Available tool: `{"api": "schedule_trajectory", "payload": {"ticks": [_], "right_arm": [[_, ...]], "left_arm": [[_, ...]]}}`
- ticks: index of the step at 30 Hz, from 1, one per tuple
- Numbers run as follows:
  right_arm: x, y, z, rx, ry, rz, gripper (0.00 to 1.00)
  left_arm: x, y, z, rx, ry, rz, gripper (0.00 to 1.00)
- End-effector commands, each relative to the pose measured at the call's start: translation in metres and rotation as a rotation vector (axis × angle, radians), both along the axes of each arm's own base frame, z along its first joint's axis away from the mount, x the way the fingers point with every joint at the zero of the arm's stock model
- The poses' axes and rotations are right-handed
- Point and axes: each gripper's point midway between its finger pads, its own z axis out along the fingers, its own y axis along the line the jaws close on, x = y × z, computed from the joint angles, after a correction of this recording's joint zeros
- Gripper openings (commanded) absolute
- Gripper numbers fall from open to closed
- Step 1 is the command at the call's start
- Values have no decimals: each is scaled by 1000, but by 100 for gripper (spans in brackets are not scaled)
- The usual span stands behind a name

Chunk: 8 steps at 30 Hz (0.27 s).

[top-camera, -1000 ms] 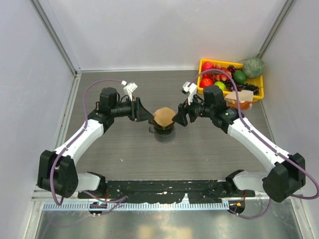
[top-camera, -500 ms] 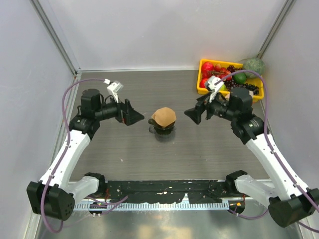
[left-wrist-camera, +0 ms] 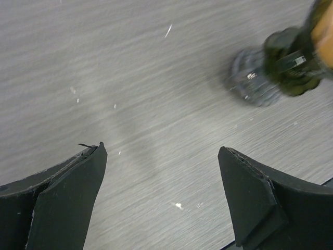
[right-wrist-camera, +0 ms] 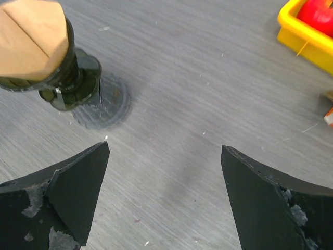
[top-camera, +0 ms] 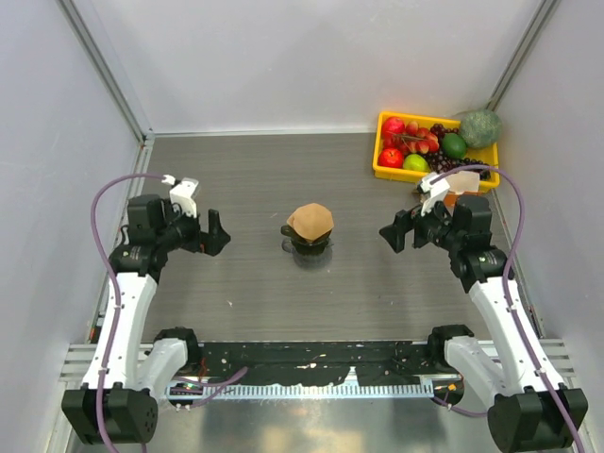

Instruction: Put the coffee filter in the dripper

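From above, the coffee filter (top-camera: 310, 221) is sitting in the mouth of the dripper (top-camera: 308, 245), covering its top. The left gripper (top-camera: 215, 234) is hanging well to the dripper's left and the right gripper (top-camera: 391, 232) well to its right, about equally far, neither touching. A yellow tray (top-camera: 382, 173), beyond the dripper to its right, is holding fruit (top-camera: 415, 142).

At the left wrist, the jaws are standing spread and empty, with the dripper lying ahead and to their right.

At the right wrist, the jaws are likewise gaping on nothing, and the filter-filled dripper is lying ahead and to their left.

coffee filter (top-camera: 310, 221) in dripper (top-camera: 305, 245), yellow tray (top-camera: 377, 157) — far-right
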Motion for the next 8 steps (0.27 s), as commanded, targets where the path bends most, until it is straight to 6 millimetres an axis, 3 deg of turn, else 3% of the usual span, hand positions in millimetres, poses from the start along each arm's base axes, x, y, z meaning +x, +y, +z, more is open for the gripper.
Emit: {"api": "schedule_trajectory", "payload": {"ticks": [1,8], "right_arm": [[3,-5,-14,-27,-26,-12,96],[1,-8,-12,-42,-44,-27,95]], "left_arm": [[-5,23,-33,124,30,61,99],[-4,27,-47,154,37,76,99]]}}
